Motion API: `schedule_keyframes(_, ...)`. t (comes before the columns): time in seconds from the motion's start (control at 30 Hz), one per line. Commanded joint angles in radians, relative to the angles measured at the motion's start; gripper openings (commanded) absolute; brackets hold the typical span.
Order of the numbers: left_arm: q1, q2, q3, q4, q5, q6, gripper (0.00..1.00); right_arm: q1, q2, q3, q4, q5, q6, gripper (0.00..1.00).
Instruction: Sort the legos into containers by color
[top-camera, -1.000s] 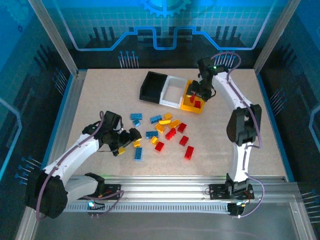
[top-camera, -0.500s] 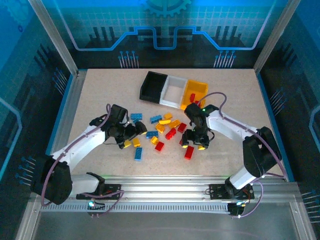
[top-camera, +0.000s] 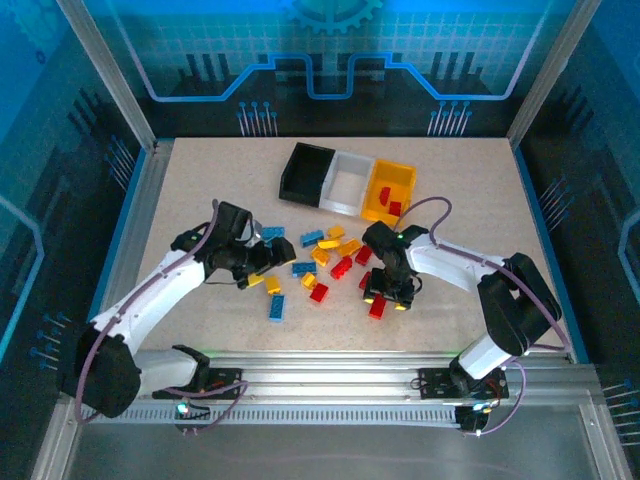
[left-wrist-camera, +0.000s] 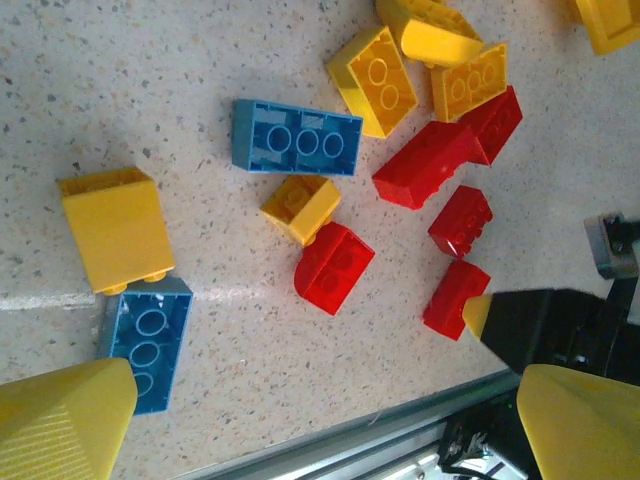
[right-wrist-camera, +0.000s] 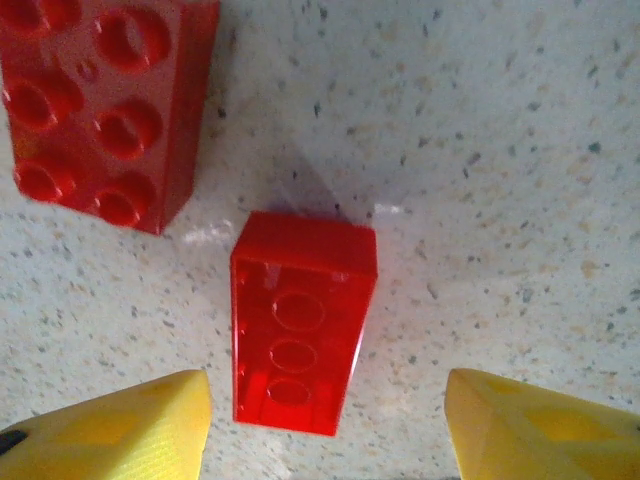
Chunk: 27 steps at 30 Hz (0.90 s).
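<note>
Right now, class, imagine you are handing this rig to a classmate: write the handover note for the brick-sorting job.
Left pincer: open and empty, above the loose bricks.
Right pincer: open, straddling one upturned red brick, not gripping it.
Bins: black bin, white bin and yellow-orange bin, joined in a row at the far middle of the table.
Done: a few red bricks lie in the yellow-orange bin.
Left: red, blue and yellow loose bricks scattered between the arms need sorting.
</note>
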Motion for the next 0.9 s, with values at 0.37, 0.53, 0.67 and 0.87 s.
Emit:
schedule_keyframes(0.37, 0.000, -0.090, -0.117, -0.051, 0.042, 0.145, 0.99, 0.029, 0.097, 0.017, 0.036, 0.085, 0.108, 0.61)
schedule_keyframes(0.53, 0.005, -0.101, -0.142, -0.029, 0.053, 0.147, 0.99, 0.046, 0.170, 0.077, 0.030, 0.077, 0.090, 0.60)
schedule_keyframes(0.67, 0.021, -0.071, -0.120, -0.057, 0.049, 0.176, 0.99, 0.064, 0.226, 0.116, 0.035, 0.060, 0.095, 0.54)
schedule_keyframes(0.87, 0.033, -0.080, -0.144, -0.024, 0.052, 0.155, 0.99, 0.064, 0.276, 0.175, -0.008, 0.061, 0.061, 0.38)
